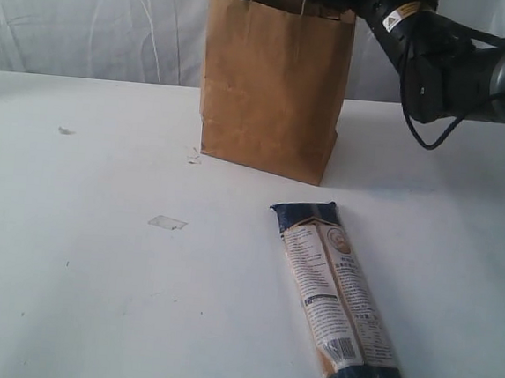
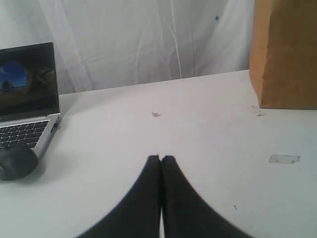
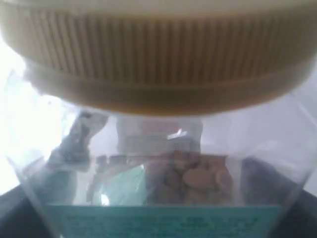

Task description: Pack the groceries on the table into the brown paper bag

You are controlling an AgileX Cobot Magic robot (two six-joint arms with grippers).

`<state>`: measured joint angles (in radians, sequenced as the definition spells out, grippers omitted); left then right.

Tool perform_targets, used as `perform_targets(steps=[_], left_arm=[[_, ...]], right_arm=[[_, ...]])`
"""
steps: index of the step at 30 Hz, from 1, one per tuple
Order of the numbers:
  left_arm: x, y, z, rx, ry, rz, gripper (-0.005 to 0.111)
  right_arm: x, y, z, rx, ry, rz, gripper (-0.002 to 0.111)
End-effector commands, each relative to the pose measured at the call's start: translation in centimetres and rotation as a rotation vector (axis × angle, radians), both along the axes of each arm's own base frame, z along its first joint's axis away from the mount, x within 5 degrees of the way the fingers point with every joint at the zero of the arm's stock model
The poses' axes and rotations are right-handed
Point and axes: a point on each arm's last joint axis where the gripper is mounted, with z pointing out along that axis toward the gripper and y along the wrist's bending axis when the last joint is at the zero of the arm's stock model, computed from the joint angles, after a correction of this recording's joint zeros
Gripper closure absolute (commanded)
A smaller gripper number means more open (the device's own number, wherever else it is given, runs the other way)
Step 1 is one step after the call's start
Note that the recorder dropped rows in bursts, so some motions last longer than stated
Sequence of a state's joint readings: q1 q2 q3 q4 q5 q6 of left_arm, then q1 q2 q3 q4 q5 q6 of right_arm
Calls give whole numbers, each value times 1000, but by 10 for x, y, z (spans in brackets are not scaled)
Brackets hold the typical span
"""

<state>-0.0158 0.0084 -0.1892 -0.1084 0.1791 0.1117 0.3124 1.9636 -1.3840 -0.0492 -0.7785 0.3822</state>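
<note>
The white table (image 1: 96, 255) held only the pasta (image 1: 335, 307) near the bag (image 1: 274, 89). My right hand, over the bag's mouth, seemingly gripped the jar (image 3: 158, 148) for lowering; my left hand (image 2: 161, 158) idled, pinched empty.

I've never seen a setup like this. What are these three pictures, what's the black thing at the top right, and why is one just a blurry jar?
It is a robot with two arms, each carrying a camera at its wrist. The wide picture shows the white table, a brown paper bag and a long pasta packet lying beside it. The black thing is the right arm, reaching over the bag's top. Its own camera is filled by a gold-lidded clear jar, very close; whether the gripper is holding it cannot be seen. The left arm's camera shows its closed gripper over the table, with a laptop and mouse at the edge.
</note>
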Motion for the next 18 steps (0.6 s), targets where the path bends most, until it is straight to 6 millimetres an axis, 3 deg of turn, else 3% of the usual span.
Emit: perform_targets(steps=[1, 6, 18], left_arm=[[-1, 0, -1, -3, -4, -7, 107], [-1, 0, -1, -3, -4, -7, 107], [-1, 0, -1, -3, -4, -7, 107]], right_arm=[[-1, 0, 7, -19, -32, -5, 67], [1, 0, 1, -42, 33, -7, 49], [2, 0, -6, -156, 71, -35, 48]])
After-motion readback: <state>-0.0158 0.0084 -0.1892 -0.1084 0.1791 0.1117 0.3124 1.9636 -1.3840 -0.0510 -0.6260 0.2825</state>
